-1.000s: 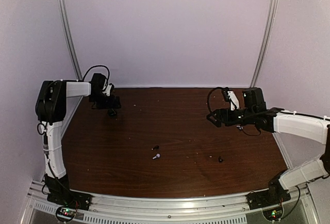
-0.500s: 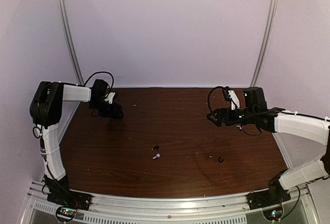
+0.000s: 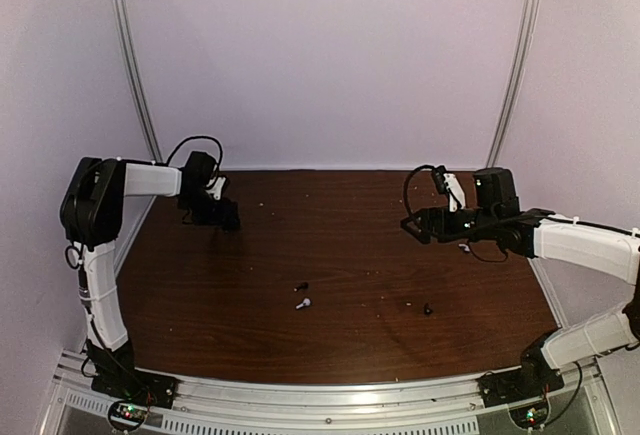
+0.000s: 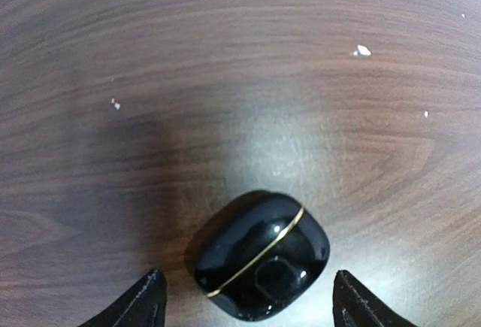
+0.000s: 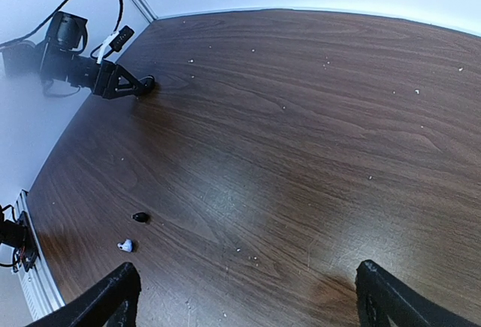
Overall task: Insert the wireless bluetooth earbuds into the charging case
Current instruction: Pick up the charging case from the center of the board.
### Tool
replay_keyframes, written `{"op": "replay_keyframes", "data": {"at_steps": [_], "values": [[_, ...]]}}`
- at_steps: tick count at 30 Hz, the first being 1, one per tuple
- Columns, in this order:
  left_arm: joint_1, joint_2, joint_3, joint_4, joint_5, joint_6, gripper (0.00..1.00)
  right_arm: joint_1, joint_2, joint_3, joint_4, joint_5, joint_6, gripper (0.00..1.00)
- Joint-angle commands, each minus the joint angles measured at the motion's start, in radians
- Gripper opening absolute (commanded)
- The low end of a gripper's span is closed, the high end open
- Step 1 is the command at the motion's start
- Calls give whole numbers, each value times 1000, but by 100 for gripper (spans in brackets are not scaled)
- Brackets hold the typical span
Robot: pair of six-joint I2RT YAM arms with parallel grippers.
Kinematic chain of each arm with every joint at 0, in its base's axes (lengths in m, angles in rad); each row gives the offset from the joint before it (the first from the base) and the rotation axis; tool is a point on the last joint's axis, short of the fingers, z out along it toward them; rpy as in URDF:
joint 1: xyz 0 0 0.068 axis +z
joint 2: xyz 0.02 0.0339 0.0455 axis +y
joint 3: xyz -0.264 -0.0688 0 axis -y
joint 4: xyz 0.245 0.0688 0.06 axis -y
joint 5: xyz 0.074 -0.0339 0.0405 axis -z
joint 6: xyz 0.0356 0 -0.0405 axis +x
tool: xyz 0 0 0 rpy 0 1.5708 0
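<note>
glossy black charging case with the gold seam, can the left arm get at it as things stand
Probably yes: the left gripper hangs right over the glossy black charging case, its open jaws on either side, with nothing in between.

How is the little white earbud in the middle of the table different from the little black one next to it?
The white earbud is pale and stands out on the dark wood; the black earbud almost blends in. The white earbud lies nearer the front edge of the table, and the black earbud lies just behind it. Both are tiny and lie loose on the wood.
</note>
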Motion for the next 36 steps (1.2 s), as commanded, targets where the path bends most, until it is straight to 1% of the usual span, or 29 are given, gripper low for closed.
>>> {"op": "replay_keyframes", "data": {"at_steps": [1,5,17,22,24,29,36], "values": [[-20,32,47,-5,-53,5,78,-5,-19,-1,20,-11,6,100],[-20,60,87,-15,-27,62,79,-7,-17,2,17,-10,4,100],[-20,146,190,-148,-6,227,78,-7,-3,13,12,-9,-5,100],[-21,147,188,-176,10,242,75,-6,6,17,17,-15,-5,100],[-22,148,186,-191,34,277,73,-6,10,17,22,-20,-5,100],[-33,148,169,-200,20,303,67,-7,15,16,34,-29,2,100],[-50,146,177,-213,-3,346,64,-6,11,16,33,-31,3,100]]}}
